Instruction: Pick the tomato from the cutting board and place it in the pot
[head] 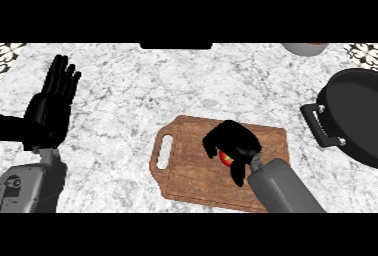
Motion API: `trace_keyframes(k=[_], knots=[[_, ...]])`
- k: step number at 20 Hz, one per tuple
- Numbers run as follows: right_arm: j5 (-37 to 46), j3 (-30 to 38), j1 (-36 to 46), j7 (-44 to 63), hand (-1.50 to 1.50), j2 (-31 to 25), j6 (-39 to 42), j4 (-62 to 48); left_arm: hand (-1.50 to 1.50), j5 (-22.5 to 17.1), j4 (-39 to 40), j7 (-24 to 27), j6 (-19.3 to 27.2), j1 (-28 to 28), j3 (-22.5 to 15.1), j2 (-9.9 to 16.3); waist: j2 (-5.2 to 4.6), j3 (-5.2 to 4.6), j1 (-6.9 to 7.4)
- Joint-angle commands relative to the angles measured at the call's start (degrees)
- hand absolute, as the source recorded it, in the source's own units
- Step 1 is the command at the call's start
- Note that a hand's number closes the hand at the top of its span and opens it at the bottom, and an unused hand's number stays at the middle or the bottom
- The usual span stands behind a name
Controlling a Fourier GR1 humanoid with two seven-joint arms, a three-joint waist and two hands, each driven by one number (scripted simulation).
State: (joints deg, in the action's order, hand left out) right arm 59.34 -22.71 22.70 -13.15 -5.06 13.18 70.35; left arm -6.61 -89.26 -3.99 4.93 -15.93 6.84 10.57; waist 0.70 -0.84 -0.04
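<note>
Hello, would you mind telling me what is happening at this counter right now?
The robot's right hand is curled over a red tomato on the wooden cutting board, so the pick is under way. Whether the tomato has left the board cannot be told. The black pot it is meant for sits at the right edge of the marble counter. The left hand rests open at the left, fingers up.
</note>
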Motion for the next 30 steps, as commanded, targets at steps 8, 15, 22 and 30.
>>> trace_keyframes(k=[8, 15, 22, 30], knots=[[6.2, 7.0, 1.2, 12.1, 1.50, 3.4, -7.3, 2.2, 0.00, -1.1, 1.0, 1.4, -1.8, 0.6, 1.1, 0.4, -1.00, 0.84, 0.51], [10.3, 25.6, 12.8, 42.7, 1.50, 4.7, -11.5, -3.0, 0.00, -0.4, -0.3, 1.4, -1.4, -0.2, -0.8, -0.9, -2.73, 0.63, 3.10], [25.1, 31.7, 27.8, 67.9, 1.50, -0.5, -18.4, -9.1, 0.00, 0.6, 0.8, 1.0, -1.9, -1.6, -2.6, -1.3, -2.77, 0.49, 5.15], [43.7, 31.3, 38.8, 87.4, 1.50, -4.0, -22.7, -18.7, 0.00, 0.6, 1.1, -0.8, -0.9, -3.5, -2.0, -1.0, -1.88, 0.71, 4.17]])
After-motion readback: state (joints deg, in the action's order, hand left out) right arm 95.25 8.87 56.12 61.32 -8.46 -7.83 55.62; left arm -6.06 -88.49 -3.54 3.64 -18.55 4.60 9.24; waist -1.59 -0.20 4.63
